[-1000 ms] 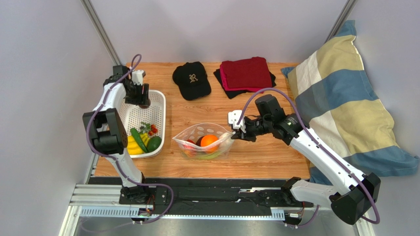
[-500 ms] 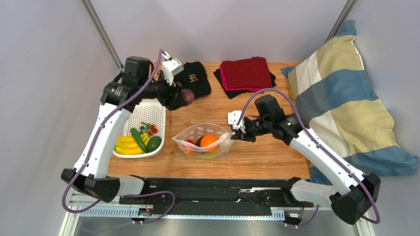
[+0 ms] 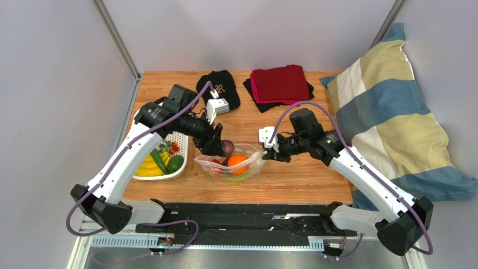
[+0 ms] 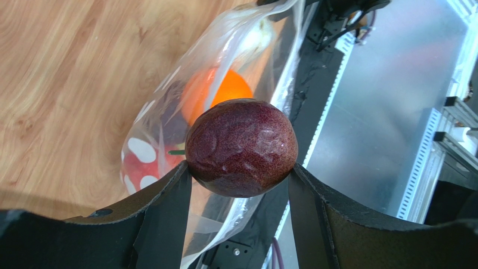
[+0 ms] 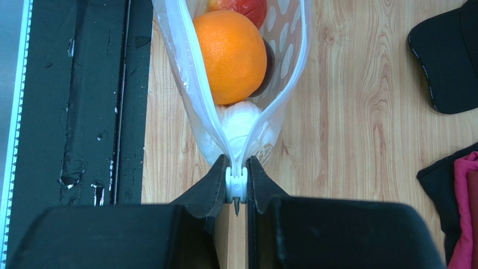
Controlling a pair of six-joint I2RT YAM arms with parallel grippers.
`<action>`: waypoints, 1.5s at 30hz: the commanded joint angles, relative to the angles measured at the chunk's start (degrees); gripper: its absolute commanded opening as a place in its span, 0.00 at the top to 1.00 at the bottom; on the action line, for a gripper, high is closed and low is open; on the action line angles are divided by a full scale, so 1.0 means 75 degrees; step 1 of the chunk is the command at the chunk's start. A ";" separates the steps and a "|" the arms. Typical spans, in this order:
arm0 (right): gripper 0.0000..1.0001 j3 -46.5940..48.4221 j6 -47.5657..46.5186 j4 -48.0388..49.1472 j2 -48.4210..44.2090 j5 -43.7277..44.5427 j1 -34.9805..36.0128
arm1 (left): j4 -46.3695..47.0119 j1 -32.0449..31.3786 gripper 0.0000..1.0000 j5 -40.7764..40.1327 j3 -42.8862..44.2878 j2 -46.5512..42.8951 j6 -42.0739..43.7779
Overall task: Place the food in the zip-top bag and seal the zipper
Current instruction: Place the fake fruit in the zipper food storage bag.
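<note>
With the left gripper (image 3: 220, 147) clamped partly open on the purple fruit (image 4: 241, 147) just above the bag (image 5: 287, 50) mouth: centre over the opening, lower beside the orange (image 5: 230, 53), release gently. Right gripper (image 5: 236, 193) pinched tight on the bag's zipper (image 5: 236, 178) end: hold taut.

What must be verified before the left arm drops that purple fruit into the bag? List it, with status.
1. The left gripper clamps the dark purple fruit: ok.
2. The right gripper pinches the end of the zipper: ok.
3. Mouth of the zip-top bag spread open: ok.
4. Fruit centred over the mouth: cannot tell; it sits near the far rim.
5. Space beside the orange: cannot tell.
</note>
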 commanded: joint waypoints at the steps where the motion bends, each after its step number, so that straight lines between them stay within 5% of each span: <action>1: 1.00 0.0283 0.0118 0.0265 -0.0134 0.0016 0.0083 | 0.0028 -0.0043 0.43 -0.0730 -0.0134 0.0013 -0.0191; 3: 1.00 0.0283 0.0118 0.0265 -0.0135 0.0027 0.0095 | 0.0180 -0.0043 0.31 -0.1092 -0.0170 0.0001 -0.0261; 7: 1.00 0.0306 0.0118 0.0265 -0.0100 0.0051 0.0118 | 0.0087 -0.0043 0.27 -0.1176 -0.0018 0.0071 0.0041; 11: 1.00 0.0364 0.0107 0.0254 -0.0064 0.0074 0.0130 | -0.0184 -0.0043 0.46 -0.0217 0.0299 -0.0231 0.0395; 15: 1.00 0.0388 0.0153 0.0254 -0.0006 0.0062 0.0165 | 0.0075 -0.0182 0.48 0.0475 0.0404 -0.0632 0.0371; 21: 1.00 0.0423 0.0200 0.0254 0.0041 0.0062 0.0177 | -0.0651 -0.0488 0.49 -0.0190 0.0475 0.0059 0.0487; 28: 1.00 0.0400 0.0259 0.0230 0.0030 0.0074 0.0189 | -0.0325 -0.0477 0.29 -0.1655 -0.0041 0.0236 0.0337; 33: 1.00 0.0435 0.0154 0.0184 0.0018 0.0109 0.0212 | 0.0262 -0.0453 0.01 -0.1681 -0.0006 -0.0349 0.0078; 38: 1.00 0.0423 0.0107 0.0195 -0.0006 0.0062 0.0212 | 0.1327 -0.0465 0.01 -0.0359 -0.0193 -0.1215 0.0533; 45: 1.00 0.0411 0.0247 0.0324 -0.0064 -0.0078 0.0235 | 0.3893 -0.0535 0.02 0.0148 -0.1668 -0.1734 0.1472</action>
